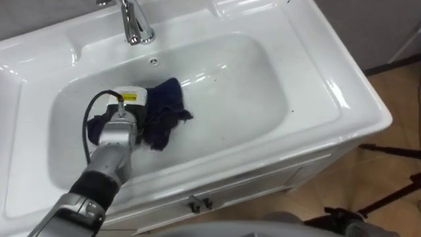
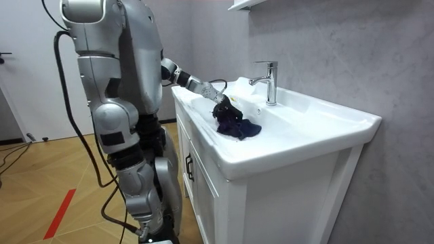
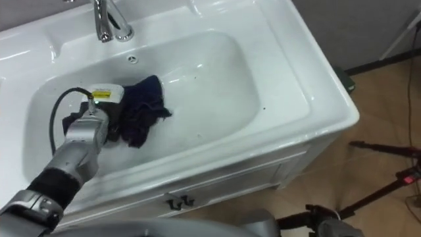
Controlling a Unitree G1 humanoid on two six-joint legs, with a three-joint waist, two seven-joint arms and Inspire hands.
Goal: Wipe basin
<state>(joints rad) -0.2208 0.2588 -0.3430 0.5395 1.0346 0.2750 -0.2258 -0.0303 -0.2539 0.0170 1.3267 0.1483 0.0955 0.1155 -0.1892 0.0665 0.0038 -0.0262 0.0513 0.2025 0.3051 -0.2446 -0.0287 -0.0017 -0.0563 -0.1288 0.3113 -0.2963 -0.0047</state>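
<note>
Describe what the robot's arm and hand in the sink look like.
The left arm is silver metal with a black band on the forearm. A black cable loops beside the left hand, whose back carries a white tag with a yellow label.

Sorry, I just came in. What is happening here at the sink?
The robot stands in front of a white basin and reaches into it with its left hand. The hand lies on a dark blue cloth, crumpled on the bottom of the bowl, on the robot's left side, not far from the faucet.
</note>
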